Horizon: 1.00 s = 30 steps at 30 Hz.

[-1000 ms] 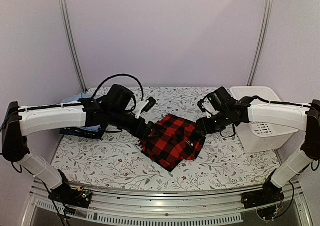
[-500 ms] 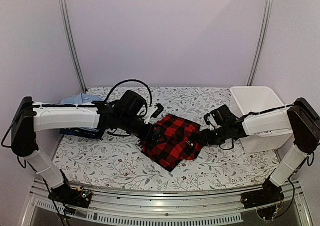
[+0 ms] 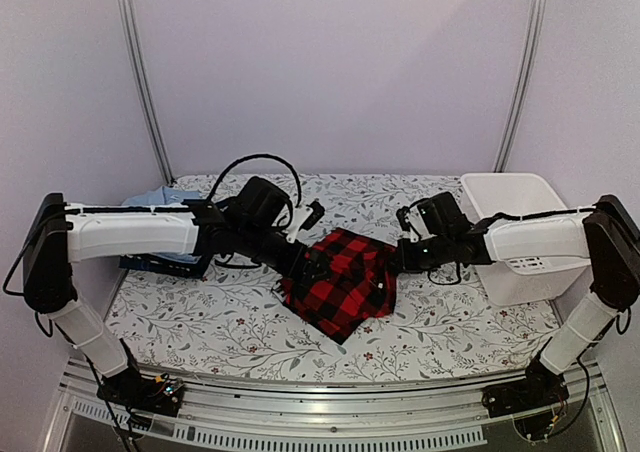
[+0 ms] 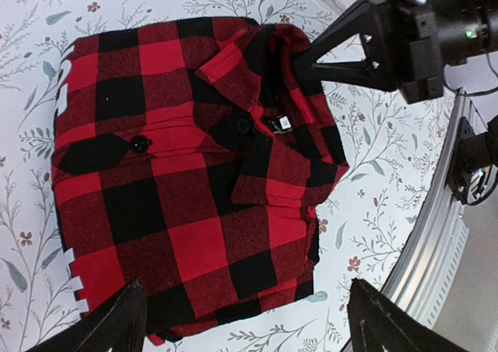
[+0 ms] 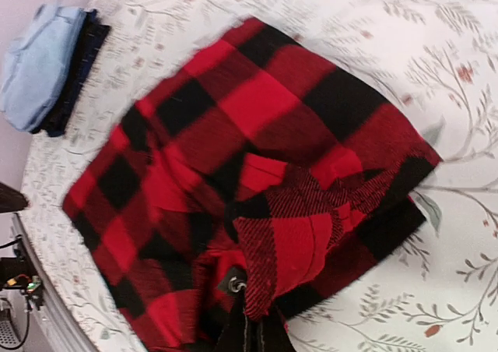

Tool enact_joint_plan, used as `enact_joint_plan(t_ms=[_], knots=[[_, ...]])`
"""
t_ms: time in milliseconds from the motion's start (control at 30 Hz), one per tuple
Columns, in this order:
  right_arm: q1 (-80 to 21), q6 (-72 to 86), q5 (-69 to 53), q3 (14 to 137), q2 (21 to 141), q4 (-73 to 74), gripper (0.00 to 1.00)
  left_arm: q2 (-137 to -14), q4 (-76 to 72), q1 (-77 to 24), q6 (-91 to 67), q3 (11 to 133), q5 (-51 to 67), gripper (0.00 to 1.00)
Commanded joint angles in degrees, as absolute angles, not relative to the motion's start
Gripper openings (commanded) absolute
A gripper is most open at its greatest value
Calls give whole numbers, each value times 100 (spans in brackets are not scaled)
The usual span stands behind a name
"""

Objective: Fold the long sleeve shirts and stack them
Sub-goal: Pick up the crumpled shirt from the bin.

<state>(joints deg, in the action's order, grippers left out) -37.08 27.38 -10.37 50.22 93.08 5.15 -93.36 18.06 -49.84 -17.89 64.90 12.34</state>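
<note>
Flannel shirt (image 3: 340,284): red-and-black check, folded into a compact packet, flat on the flowered surface (image 3: 200,322) at about the middle, between the two arms. Collar (image 4: 233,64) and a black button (image 4: 140,143) face up in the left wrist view; bits of white show along one folded edge.

Left hand (image 4: 249,321): spread wide, fingers far apart, gripping nothing. Hangs over the shirt's edge on the left arm's side, one fingertip (image 4: 117,321) over the corner of the cloth, the other over the bare surface just past the shirt. Not touching the cloth. In the top view, sits over the shirt's far-left edge.

Right hand (image 5: 250,329): closed tight, a pinch of checked cloth from the collar end gathered between the fingers, folds drawn toward the tips. In the top view, meets the shirt's right-hand far corner at (image 3: 395,262); also seen in the left wrist view, tip against the collar end.

Light blue shirt (image 3: 160,197): folded, on top of the navy garment (image 3: 160,264), stacked at the far left of the surface, well apart from the flannel.

White basket (image 3: 500,182): at the right edge of the surface, beside the right arm.
</note>
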Motion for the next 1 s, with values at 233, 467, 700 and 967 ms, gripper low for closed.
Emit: enact_joint_plan(t_ms=[233, 467, 700, 967], knots=[[-4104, 3018, -1603, 8172, 9952, 546, 0, -8548, 1298, -4529, -1852, 6491, 773, 84], [-3841, 3202, -495, 10878, 12170, 916, 0, -8065, 1462, -4263, -2244, 6314, 39, 86], [-3466, 3282, 641, 12371, 13756, 1135, 0, -8175, 1416, -4228, -2574, 6208, 184, 83], [-3098, 3231, 390, 12419, 14125, 1042, 8, -8940, 1161, -4161, -2932, 6330, 785, 78]])
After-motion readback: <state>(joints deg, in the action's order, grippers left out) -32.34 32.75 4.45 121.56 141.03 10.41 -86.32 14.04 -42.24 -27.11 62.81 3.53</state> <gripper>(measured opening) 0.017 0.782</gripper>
